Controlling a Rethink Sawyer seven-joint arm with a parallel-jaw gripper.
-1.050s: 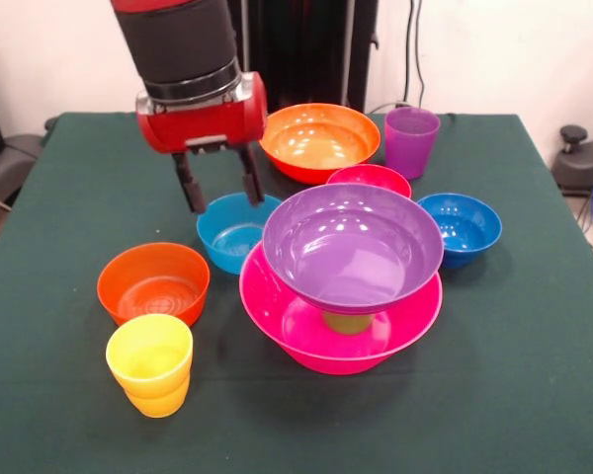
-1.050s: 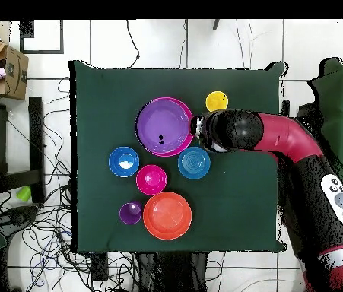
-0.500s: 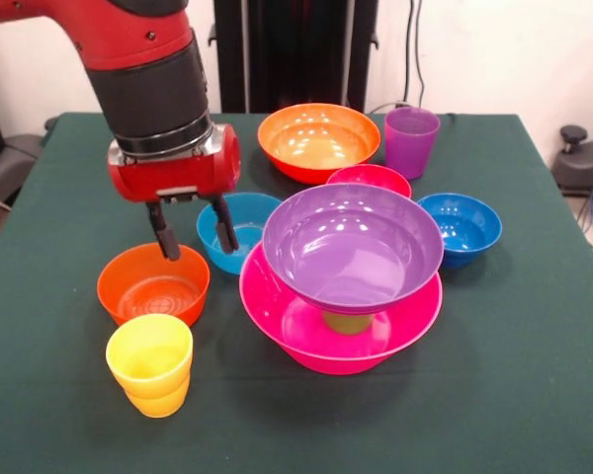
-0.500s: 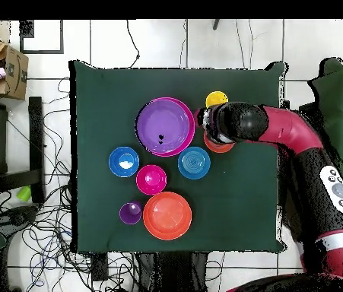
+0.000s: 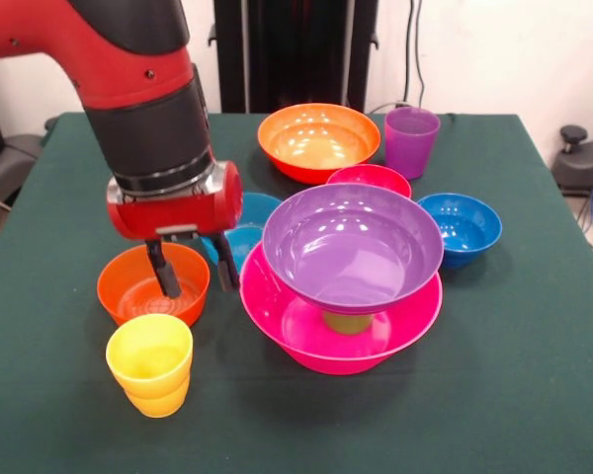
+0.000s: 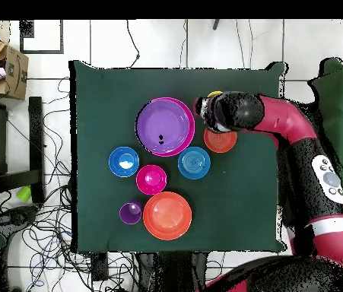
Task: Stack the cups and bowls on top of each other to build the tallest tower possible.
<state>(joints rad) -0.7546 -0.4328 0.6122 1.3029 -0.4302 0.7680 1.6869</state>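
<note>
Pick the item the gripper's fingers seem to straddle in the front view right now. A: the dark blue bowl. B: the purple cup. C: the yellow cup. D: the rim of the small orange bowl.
D: in the front view the open gripper hangs in the air, one finger seen against the small orange bowl and the other outside its rim, with the yellow cup nearer the camera.

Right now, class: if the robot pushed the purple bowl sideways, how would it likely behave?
The purple bowl perches on a narrow cup inside the pink bowl, so it would probably tip or slide off. Its glossy plastic looks slippery and stiff. It is likely light, so a small nudge could shift it.
</note>
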